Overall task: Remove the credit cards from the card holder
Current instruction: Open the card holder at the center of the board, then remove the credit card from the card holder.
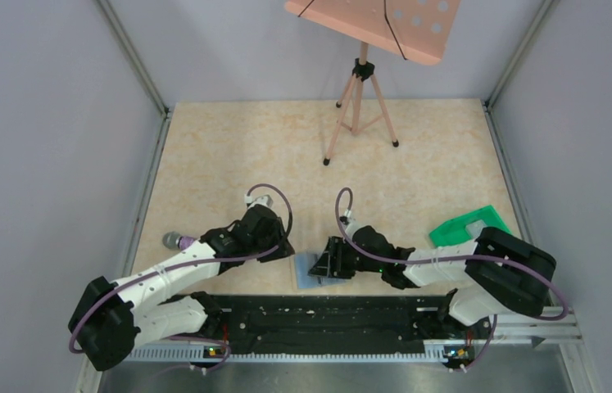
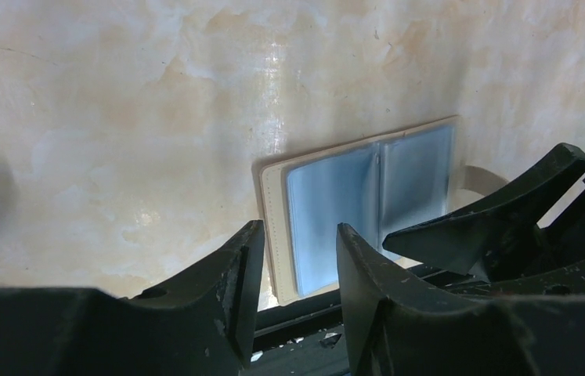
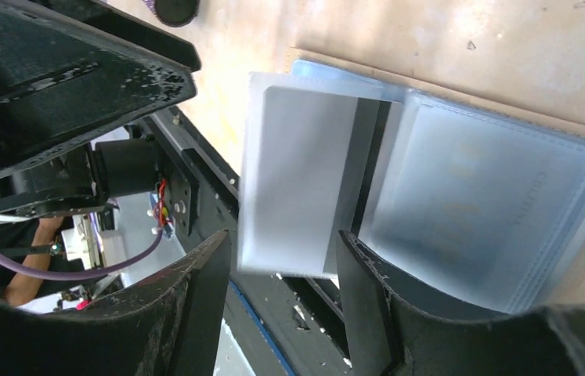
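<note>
Card holder [image 1: 306,278] lies open and flat on the table [image 1: 286,155], at its near edge in the middle, just short of the black base rail [image 1: 327,315]. Blue panels face up, with a beige rim showing around them. It sits between the two grippers. The left gripper [image 1: 287,250] is low at the left edge of the card holder with its jaws spread and nothing between them. In the left wrist view the left blue panel shows through the gap. The right gripper [image 3: 283,235] is over the right part of the card holder with its fingers apart. One pale grey credit card [image 3: 293,164], blurred, fills the gap between those fingers, and its near edge reaches out over the rail. I cannot tell whether the fingers grip the edges of the credit card or only flank it. In the right wrist view the other panel shows a card shape with faint print behind its clear sleeve. A purple microphone [image 1: 175,240] lies on the table to the left, just beside the left arm. A green tray [image 1: 466,225] sits to the right, near the right arm's elbow and well apart from the card holder. A tripod music stand [image 1: 360,90] with a peach perforated desk stands at the far centre.
</note>
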You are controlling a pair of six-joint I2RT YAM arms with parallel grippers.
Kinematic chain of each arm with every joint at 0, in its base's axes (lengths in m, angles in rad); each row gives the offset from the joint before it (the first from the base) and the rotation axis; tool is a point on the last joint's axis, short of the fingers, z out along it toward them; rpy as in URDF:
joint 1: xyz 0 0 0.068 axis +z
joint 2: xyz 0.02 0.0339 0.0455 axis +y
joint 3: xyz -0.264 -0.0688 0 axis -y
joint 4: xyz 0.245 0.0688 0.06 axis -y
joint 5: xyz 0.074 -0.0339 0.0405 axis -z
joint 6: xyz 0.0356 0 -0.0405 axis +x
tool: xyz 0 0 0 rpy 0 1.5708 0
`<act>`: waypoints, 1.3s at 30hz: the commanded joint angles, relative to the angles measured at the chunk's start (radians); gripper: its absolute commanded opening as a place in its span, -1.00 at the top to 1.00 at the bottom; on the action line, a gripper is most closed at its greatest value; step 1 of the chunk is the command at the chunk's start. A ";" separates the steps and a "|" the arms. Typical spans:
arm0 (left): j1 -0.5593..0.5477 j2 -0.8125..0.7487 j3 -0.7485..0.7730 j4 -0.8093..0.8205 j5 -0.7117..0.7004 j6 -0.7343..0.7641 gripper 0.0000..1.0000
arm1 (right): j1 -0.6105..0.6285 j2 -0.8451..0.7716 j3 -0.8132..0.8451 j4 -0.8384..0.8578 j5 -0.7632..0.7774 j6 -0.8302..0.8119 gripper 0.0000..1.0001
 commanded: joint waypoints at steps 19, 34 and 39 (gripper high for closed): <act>0.003 0.067 -0.154 0.339 0.256 -0.044 0.52 | 0.006 -0.086 0.062 -0.093 0.121 -0.064 0.05; -0.006 0.158 -0.206 0.352 0.208 -0.052 0.67 | -0.003 0.042 0.096 -0.182 0.149 -0.099 0.11; -0.008 0.170 -0.215 0.350 0.206 -0.052 0.67 | -0.003 0.047 0.098 -0.191 0.149 -0.095 0.10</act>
